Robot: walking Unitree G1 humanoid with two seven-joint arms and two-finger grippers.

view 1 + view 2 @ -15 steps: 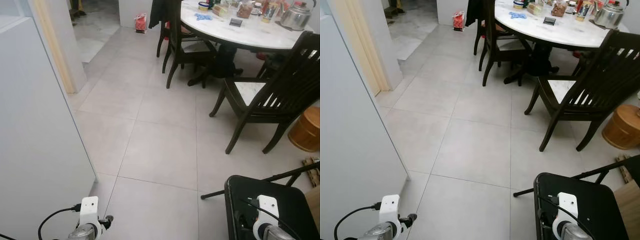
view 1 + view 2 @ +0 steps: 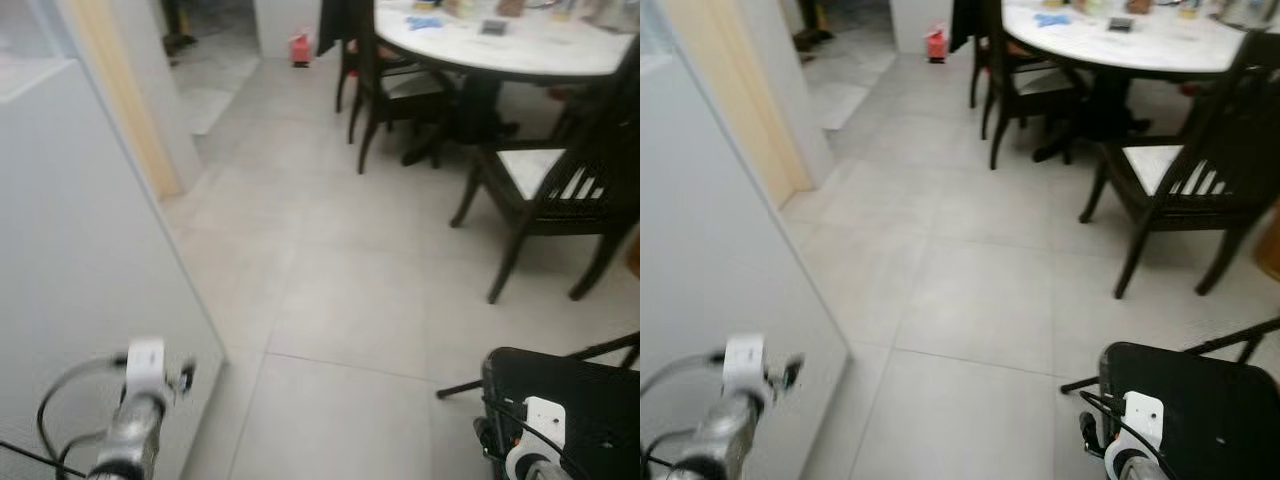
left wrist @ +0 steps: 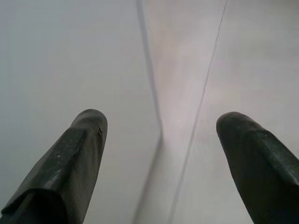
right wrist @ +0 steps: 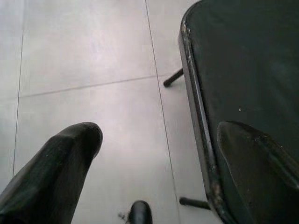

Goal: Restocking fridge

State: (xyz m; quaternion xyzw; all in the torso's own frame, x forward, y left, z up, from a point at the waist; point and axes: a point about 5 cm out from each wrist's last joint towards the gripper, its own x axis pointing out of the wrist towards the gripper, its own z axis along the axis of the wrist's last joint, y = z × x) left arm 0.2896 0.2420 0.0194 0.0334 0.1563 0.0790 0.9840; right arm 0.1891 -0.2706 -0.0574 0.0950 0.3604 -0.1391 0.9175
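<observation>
The white fridge side [image 2: 70, 250] fills the left, its lower corner meeting the grey tile floor [image 2: 340, 300]. My left arm [image 2: 140, 400] is lifted beside that white panel. In the left wrist view the left gripper [image 3: 161, 121] is open, empty, and pointed at the panel's edge [image 3: 149, 93] and the floor. My right arm [image 2: 535, 455] stays low at the bottom right. The right gripper [image 4: 161, 133] is open and empty, with one finger [image 4: 252, 158] over the rim of a black folding seat [image 4: 243, 70].
The black folding seat [image 2: 570, 400] stands at my lower right. A round white dining table [image 2: 520, 45] with small items and dark wooden chairs [image 2: 560, 170] is ahead on the right. A doorway [image 2: 210, 50] opens at the far left, with a red object [image 2: 299, 47] by the wall.
My left arm has risen beside the fridge panel. The whole picture has shifted and blurred, so the camera has moved. The right arm holds about the same place.
</observation>
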